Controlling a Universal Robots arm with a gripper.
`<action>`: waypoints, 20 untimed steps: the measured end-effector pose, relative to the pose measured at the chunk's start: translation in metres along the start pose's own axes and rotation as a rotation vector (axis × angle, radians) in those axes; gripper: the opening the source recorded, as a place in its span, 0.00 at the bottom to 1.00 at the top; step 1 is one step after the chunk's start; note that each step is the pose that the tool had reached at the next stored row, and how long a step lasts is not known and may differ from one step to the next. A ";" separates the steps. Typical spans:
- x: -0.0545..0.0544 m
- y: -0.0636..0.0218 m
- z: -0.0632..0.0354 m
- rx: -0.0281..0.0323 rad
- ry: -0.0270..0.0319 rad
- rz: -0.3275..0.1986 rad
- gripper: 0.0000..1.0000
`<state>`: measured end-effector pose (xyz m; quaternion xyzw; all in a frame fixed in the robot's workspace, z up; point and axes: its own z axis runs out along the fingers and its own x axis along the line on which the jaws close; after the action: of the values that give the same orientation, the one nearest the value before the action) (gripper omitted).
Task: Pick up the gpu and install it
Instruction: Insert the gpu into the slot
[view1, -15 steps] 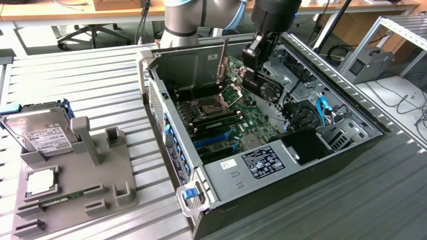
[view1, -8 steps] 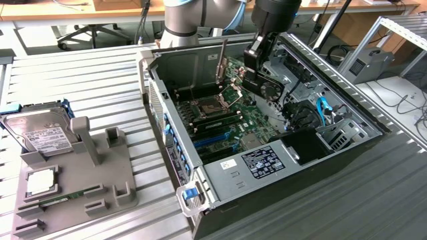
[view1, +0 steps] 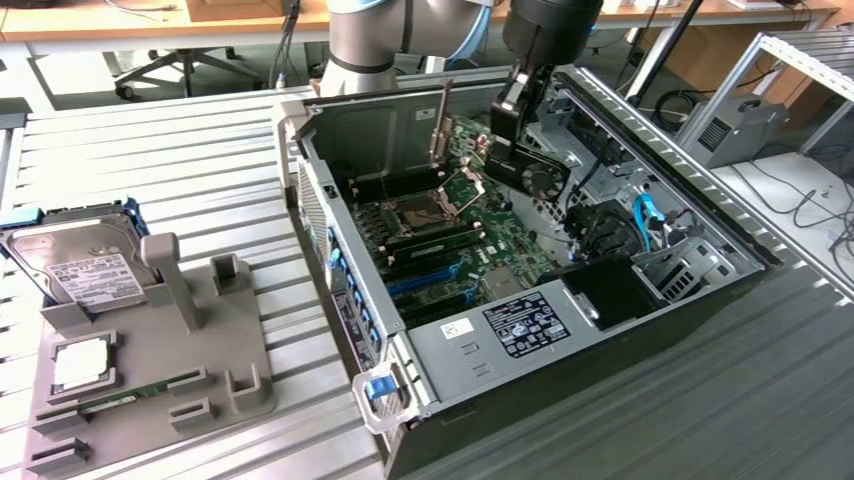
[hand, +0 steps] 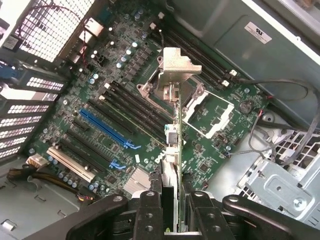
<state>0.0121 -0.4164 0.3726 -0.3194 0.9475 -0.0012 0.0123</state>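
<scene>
1. When viewed from the exterior camera, at the exterior view's left: a grey moulded fixture (view1: 187, 345) on a ribbed metal table (view1: 160, 150), carrying a silver hard drive (view1: 80, 265) with a white label.
2. At centre: an open computer case (view1: 310, 200) with thin sheet-metal walls, and inside it a green motherboard (view1: 501, 245) crowded with slots.
3. Right of centre: a black gripper (view1: 511, 160) hanging down into the case, clamped on the gpu (view1: 543, 178). Black round fan cooler turned toward the exterior view's right. Narrow upright silver end bracket (view1: 441, 120) at the card's other end.
4. Farther right: blue cables (view1: 650, 220) beside a grey metal cage.
5. Added by the wrist camera: the gripper (hand: 175, 217) from above, with black fingers (hand: 150, 212) pressed against both faces of the gpu (hand: 172, 140). Thin green card seen edge-on. End bracket (hand: 176, 67) in bare bright metal with a stepped, folded tab. Long blue slot (hand: 102, 127) on the motherboard (hand: 220, 150), with no card seated in it.
6. Orientation of the gpu: standing on edge over the motherboard, long axis roughly level, running from the gripper out to the end bracket, bracket end toward the exterior view's left. Contact between lower edge and board: impossible to tell.
</scene>
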 end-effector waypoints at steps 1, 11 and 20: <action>0.000 0.0000 0.0000 -0.0002 -0.0001 -0.010 0.26; 0.000 0.0000 0.0001 -0.0021 -0.0009 -0.095 0.26; 0.000 0.0000 0.0002 -0.0038 -0.0017 -0.170 0.26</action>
<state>0.0121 -0.4164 0.3723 -0.3987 0.9170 -0.0002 0.0123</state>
